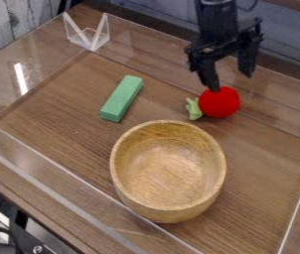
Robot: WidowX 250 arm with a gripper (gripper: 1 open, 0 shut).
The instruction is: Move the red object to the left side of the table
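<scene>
Presently we find the gripper [225, 65] pointing steeply downward with its two dark fingers spread wide, one to either side, poised just above the red object [220, 101] and holding nothing. We cannot confirm contact between the fingertips and the fruit; they appear to stand slightly above and behind it in the view.

We note that the red object rests on the table [265, 164] toward the right side of the view, its small green leafy stem pointing left. It lies just beyond the rim of the wooden bowl [168, 170], near it but apparently not touching. The green block [121, 97] lies well to the left, apart from both.

In our judgement the fruit is a light, hollow or foam toy with a smooth, rounded skin. We expect it to be stiff enough to bear a pinch, yet inclined to roll or squirt out if the fingers close off-centre. We would recommend taking hold across its widest part, fingers on opposite flanks of the red body, clear of the stem, which looks too small and flimsy to serve as a handle. We consider breakage unlikely; slipping is the chief concern.
</scene>
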